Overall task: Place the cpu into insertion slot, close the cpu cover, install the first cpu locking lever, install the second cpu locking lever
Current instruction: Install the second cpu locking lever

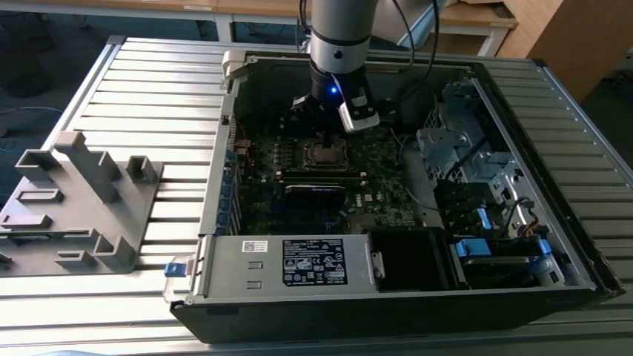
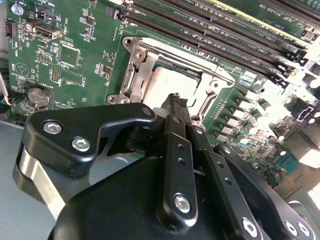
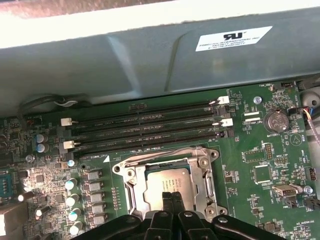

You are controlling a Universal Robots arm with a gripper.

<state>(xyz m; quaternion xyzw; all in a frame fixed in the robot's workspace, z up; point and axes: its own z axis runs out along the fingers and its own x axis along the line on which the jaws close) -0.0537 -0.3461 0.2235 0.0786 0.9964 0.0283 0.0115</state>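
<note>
The cpu lies flat in its socket on the green motherboard, its dull silver top facing up. The silvery cpu cover frames it and looks lowered around the chip. In the second wrist view the cpu sits just beyond my black fingertips, with the cpu cover around it. My gripper is shut with nothing between its fingers, its tips at the near edge of the socket. In the exterior view the gripper hangs right above the socket inside the open computer case. Whether the locking levers are latched cannot be told.
Black memory slots run beside the socket, next to the grey case wall. A coin battery sits on the board. The case holds a power supply and a drive cage. A grey fixture stands at the exterior view's left.
</note>
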